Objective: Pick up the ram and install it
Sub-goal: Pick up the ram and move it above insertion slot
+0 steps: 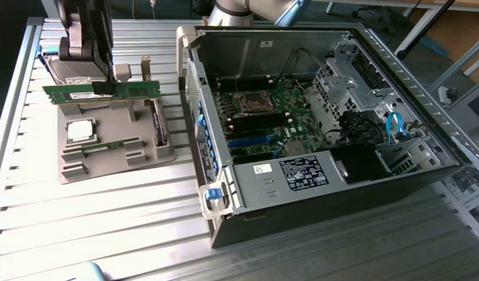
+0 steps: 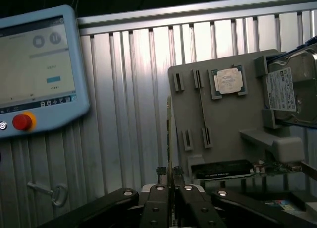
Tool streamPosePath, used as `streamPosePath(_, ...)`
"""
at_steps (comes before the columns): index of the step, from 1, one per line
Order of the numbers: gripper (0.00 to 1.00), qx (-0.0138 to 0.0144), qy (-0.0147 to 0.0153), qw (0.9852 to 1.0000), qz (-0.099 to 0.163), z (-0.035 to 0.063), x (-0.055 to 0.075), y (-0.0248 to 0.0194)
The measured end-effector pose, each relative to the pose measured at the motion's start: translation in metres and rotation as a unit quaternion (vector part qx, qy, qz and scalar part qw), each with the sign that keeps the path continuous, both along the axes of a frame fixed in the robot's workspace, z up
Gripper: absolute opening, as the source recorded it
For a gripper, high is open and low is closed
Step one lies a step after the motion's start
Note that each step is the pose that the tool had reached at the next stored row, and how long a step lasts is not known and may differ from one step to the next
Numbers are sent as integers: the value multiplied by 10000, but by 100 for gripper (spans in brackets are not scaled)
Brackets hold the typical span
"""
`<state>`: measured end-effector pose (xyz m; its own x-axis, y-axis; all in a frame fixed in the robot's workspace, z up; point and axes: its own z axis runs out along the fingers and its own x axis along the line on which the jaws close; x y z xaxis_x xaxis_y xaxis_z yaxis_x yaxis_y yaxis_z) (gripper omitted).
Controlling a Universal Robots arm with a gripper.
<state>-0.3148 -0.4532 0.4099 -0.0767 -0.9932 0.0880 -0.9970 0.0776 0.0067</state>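
Note:
The ram (image 1: 83,92) is a long green stick hanging level above the grey holder tray (image 1: 150,153) at the exterior view's left. My gripper (image 1: 103,88) comes down from above and is shut on the stick's middle. In the wrist view the ram (image 2: 169,134) shows edge-on as a thin strip rising from between the closed fingers of the gripper (image 2: 171,183). The open computer case (image 1: 317,193) lies to the exterior view's right, its motherboard (image 1: 290,102) and dark memory slots (image 1: 259,123) exposed.
The holder tray (image 2: 223,134) carries a square silver processor (image 1: 81,130), a second green stick (image 1: 106,146) and a hard drive (image 2: 292,91). A teach pendant (image 2: 34,74) with a red button lies on the slatted metal table (image 1: 106,216). The case's wall (image 1: 194,88) stands between tray and motherboard.

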Motion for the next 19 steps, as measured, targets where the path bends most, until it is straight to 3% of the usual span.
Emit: streamPosePath(19,14,-16,0,10000,0,0,130,0)
